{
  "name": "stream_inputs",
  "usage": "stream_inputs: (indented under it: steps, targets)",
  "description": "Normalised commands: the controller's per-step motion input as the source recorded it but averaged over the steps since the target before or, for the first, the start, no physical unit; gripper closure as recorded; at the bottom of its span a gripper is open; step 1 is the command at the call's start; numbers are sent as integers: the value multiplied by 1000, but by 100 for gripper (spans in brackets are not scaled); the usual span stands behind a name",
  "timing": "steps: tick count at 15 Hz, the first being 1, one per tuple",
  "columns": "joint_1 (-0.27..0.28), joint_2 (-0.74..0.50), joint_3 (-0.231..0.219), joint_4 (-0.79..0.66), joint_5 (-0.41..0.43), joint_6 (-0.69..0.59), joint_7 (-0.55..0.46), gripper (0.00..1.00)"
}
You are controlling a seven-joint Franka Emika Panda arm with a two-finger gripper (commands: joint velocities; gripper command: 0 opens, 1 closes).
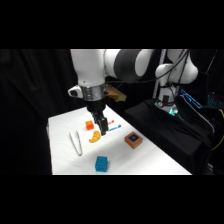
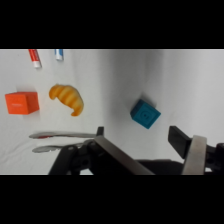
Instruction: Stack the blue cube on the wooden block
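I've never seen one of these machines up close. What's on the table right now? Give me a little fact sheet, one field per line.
arm: white, reaching over the white table from the upper right
gripper: above the table, holding nothing
fingers: apart
blue cube: alone near the front edge, untouched
wooden block: right side, dark square on top, nothing stacked on it
orange-red cube: far side, behind the gripper
orange crescent piece: beside the gripper
metal tongs: left side, lying flat
markers: two, at the far edge
stacking: not yet done

Bulky white arm with black joint bands, a silver wrist ring, black gripper linkage, dark fingers.
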Motion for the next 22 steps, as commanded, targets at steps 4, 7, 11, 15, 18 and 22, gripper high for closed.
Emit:
stream_inputs:
  steps: [4, 7, 11, 15, 18, 22]
  targets:
    - [110, 384, -82, 463, -50, 60, 492, 0]
    - [110, 334, -140, 346, 6, 138, 457, 0]
    - [146, 153, -135, 114, 47, 160, 396, 0]
    - [145, 16, -79, -67, 56, 210, 262, 0]
    - [117, 43, -84, -107, 30, 279, 189, 0]
    - [110, 48, -83, -131, 50, 283, 148, 0]
